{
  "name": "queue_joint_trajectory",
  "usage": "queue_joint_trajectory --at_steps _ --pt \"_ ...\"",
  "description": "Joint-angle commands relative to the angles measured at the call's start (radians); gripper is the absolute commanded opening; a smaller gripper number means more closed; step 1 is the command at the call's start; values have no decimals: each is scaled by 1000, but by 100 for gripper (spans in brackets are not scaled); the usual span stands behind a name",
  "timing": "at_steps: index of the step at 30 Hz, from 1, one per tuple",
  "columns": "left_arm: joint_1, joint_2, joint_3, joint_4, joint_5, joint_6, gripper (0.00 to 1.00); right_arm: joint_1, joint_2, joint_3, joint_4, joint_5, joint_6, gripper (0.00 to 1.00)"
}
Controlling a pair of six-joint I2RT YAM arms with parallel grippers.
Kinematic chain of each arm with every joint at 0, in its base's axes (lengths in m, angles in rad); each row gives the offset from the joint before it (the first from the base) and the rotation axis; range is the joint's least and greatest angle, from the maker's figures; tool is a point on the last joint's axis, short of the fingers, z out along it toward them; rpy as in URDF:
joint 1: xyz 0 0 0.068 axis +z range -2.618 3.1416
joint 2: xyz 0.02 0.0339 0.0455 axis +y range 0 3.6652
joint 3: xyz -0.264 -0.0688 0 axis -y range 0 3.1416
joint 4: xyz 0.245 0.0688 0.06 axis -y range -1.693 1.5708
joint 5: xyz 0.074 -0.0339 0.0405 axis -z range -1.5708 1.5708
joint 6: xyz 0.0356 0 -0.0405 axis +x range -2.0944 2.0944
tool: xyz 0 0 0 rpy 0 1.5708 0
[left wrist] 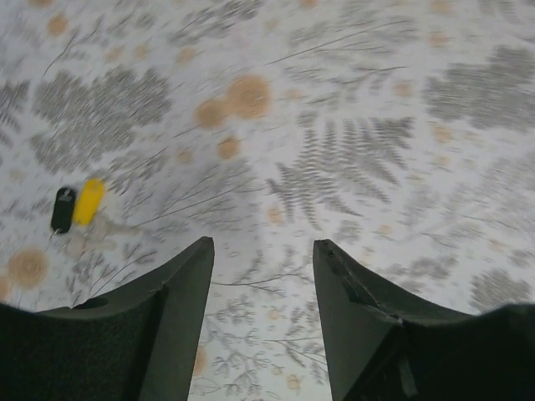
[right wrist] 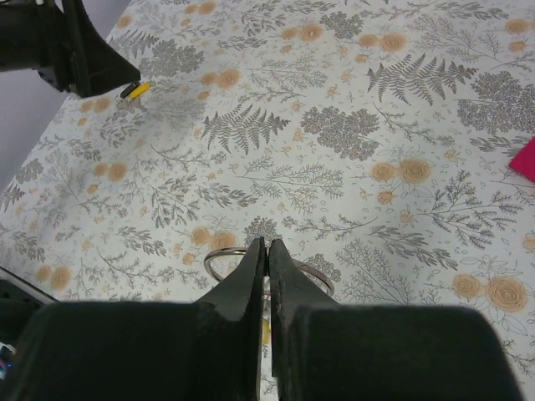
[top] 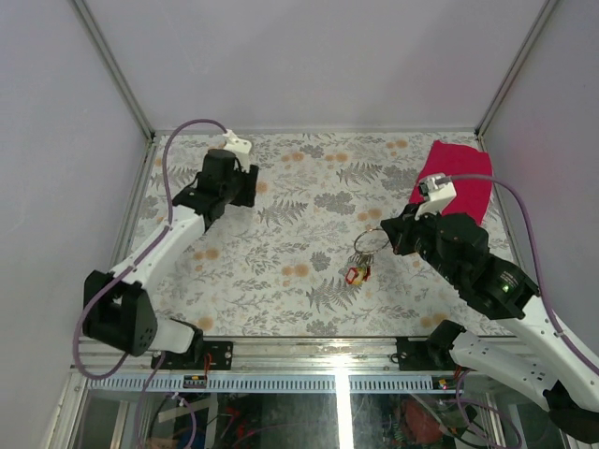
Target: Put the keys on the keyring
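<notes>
A thin silver keyring [top: 370,240] hangs from my right gripper [top: 391,234], whose jaws are shut on it. Several keys [top: 357,273] with red and yellow heads dangle from it over the middle of the table. In the right wrist view the keyring [right wrist: 219,254] curves out on both sides of the closed right gripper [right wrist: 267,244]. My left gripper [left wrist: 263,246] is open with nothing between its fingers, at the far left of the table [top: 245,187]. A yellow key [left wrist: 88,200] and a black key [left wrist: 63,209] lie side by side on the cloth to its left. The yellow key [right wrist: 138,89] also shows beside the left gripper [right wrist: 71,46].
A red cloth [top: 456,178] lies at the back right corner, its edge [right wrist: 525,160] just inside the right wrist view. The table [top: 309,196] has a fern-and-flower patterned cover. Grey walls close in the left, back and right sides.
</notes>
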Motion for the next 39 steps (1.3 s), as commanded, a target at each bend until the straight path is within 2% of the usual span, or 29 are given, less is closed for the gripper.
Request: queue_joint_trajectory --at_steps 1,6,12,17,25,33,39 --pt "179 106 17 67 28 -75 53 -2 -15 47 34 -21 -39 0" --pt "356 295 82 60 34 -89 54 -3 -21 42 32 -69 -36 0" --pt "466 486 262 -63 13 -4 61 -3 -38 33 19 -102 -26 0" --pt "496 570 378 -137 -38 79 70 -3 -34 48 -13 -123 -23 0" --pt "531 722 562 -337 47 186 77 -3 -16 76 -38 -158 -6 0" --pt "557 768 591 -383 126 201 83 -2 3 100 -51 -179 -2 0" --pt "561 809 615 -402 123 205 83 -3 -1 99 -59 -173 -3 0"
